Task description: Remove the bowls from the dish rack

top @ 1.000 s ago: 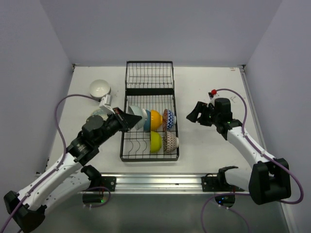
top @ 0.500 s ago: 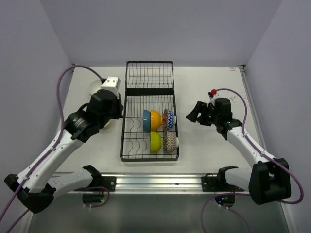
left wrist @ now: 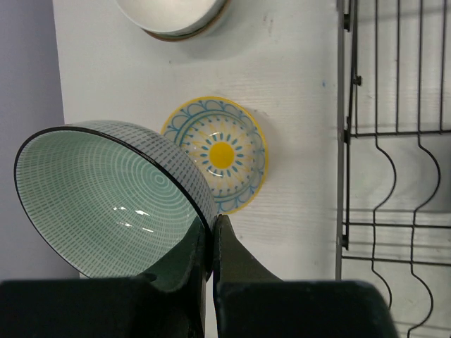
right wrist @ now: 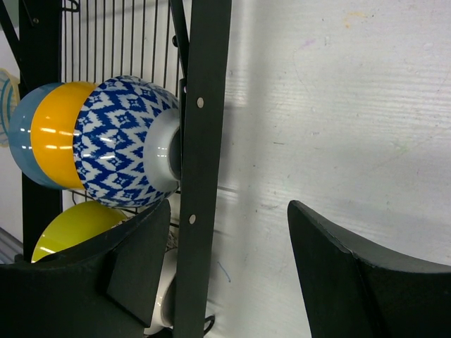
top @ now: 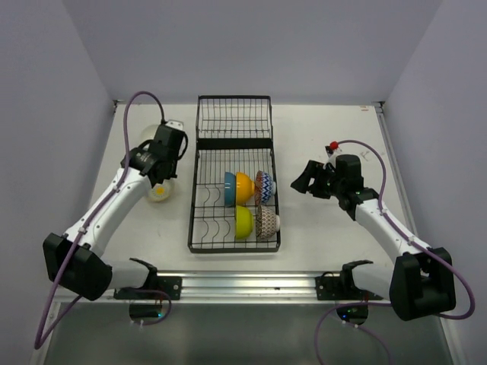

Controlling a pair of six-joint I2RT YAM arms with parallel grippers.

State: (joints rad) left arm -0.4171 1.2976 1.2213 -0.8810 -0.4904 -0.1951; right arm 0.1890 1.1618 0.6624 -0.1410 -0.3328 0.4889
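While the left gripper point(left wrist: 211, 229) pinches the mint bowl point(left wrist: 106, 197) by its rim, sun-patterned bowl point(left wrist: 220, 153) just beyond the tips, set-down looks in hand; next: lower, release. Right gripper point(right wrist: 232, 239) spread beside the dish rack point(right wrist: 201, 141).

Dish rack point(top: 234, 143): black wire.
Gridded bowl point(left wrist: 106, 197): mint green inside, fine pale lines, black rim.
Sunburst bowl point(left wrist: 222, 151): yellow centre, blue scallops, yellow rim.
Diamond bowl point(right wrist: 116, 141): blue on white.
Orange bowl point(right wrist: 56, 134): plain orange.
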